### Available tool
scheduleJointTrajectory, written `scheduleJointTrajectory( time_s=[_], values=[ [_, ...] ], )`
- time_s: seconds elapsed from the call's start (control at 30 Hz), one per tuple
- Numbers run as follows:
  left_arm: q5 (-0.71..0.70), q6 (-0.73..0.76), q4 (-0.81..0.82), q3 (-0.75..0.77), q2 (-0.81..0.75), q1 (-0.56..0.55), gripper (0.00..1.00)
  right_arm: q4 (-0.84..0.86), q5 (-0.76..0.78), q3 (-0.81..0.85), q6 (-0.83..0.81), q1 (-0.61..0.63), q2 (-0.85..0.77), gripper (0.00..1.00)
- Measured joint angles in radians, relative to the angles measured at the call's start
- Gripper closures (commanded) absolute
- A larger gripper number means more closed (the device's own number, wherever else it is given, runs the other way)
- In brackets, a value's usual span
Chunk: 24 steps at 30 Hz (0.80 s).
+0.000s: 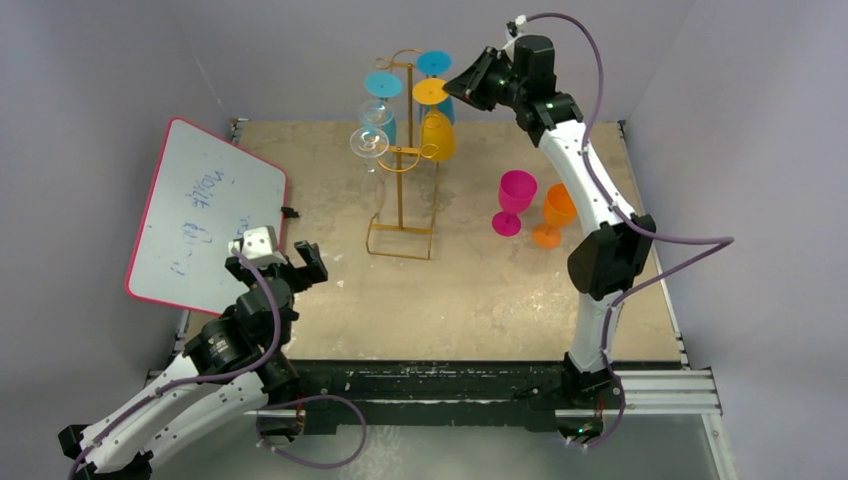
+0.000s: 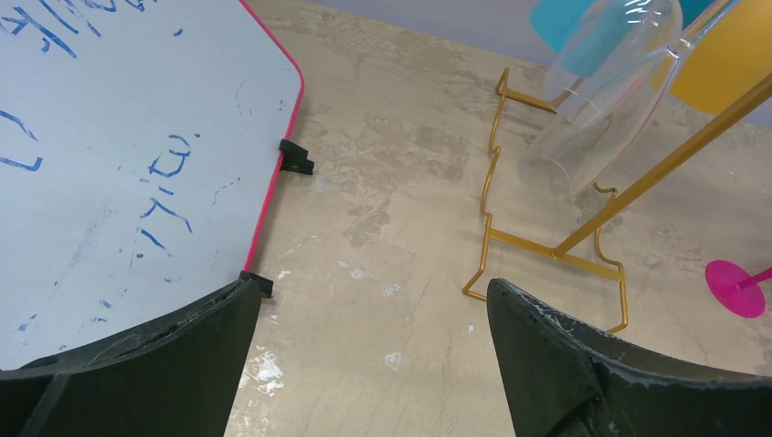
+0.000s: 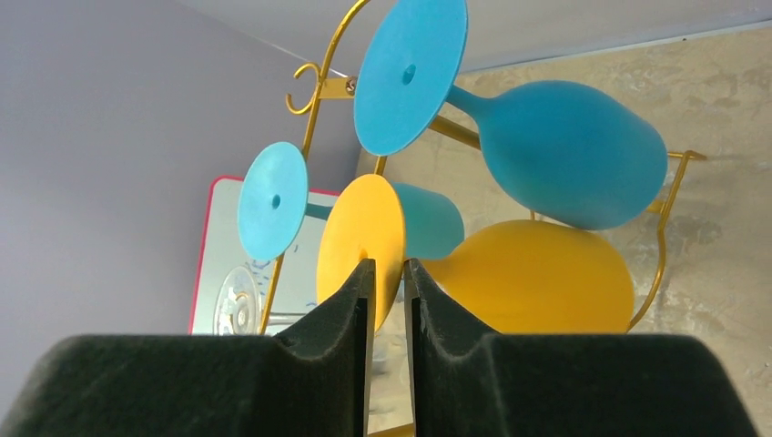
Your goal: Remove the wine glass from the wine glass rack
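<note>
Yellow wine glass (image 3: 537, 273) foot sits between right end effector's fingers, not yet pinched.

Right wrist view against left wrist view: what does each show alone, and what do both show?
Right wrist only: the right gripper with its fingers around the foot of the yellow glass; top hooks of the wine glass rack. Left wrist only: the open left gripper, the foot of a pink glass. Both: rack, whiteboard, clear glass, blue glass, yellow glass.
</note>
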Motion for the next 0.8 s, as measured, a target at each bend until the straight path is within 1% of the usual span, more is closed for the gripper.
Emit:
scheduleJointTrajectory(
  time_s=[0.07,0.17,0.23,0.3,0.43,0.5,0.63,0.73,0.8],
  values=[
    [0.000,0.000,0.000,0.000,0.000,0.000,0.05,-0.003,0.006,-0.001,-0.003,0.000,-0.007,0.85],
    [-0.001,0.000,0.000,0.000,0.000,0.000,0.05,-0.003,0.009,-0.014,-0.002,0.000,-0.024,0.84],
    [-0.001,0.000,0.000,0.000,0.000,0.000,0.05,-0.002,0.008,-0.017,-0.002,0.000,-0.031,0.79],
    [-0.001,-0.001,0.000,0.000,0.000,0.000,0.05,0.004,0.005,-0.017,0.006,0.000,-0.032,0.77],
    [-0.001,-0.001,0.000,0.000,0.000,0.000,0.05,0.015,0.001,-0.029,0.019,0.000,-0.031,0.70],
    [-0.001,-0.001,0.000,0.000,0.000,0.000,0.05,0.016,-0.005,-0.034,0.027,0.000,-0.029,0.70],
    [-0.001,0.000,0.000,0.000,0.000,0.000,0.05,0.021,-0.023,-0.037,0.039,0.000,-0.023,0.82],
    [-0.002,-0.001,0.000,0.000,0.000,0.000,0.05,0.022,-0.033,-0.037,0.043,0.000,-0.017,0.88],
    [-0.002,-0.001,0.000,0.000,0.000,0.000,0.05,0.020,-0.027,-0.037,0.042,0.000,-0.016,0.94]
  ],
)
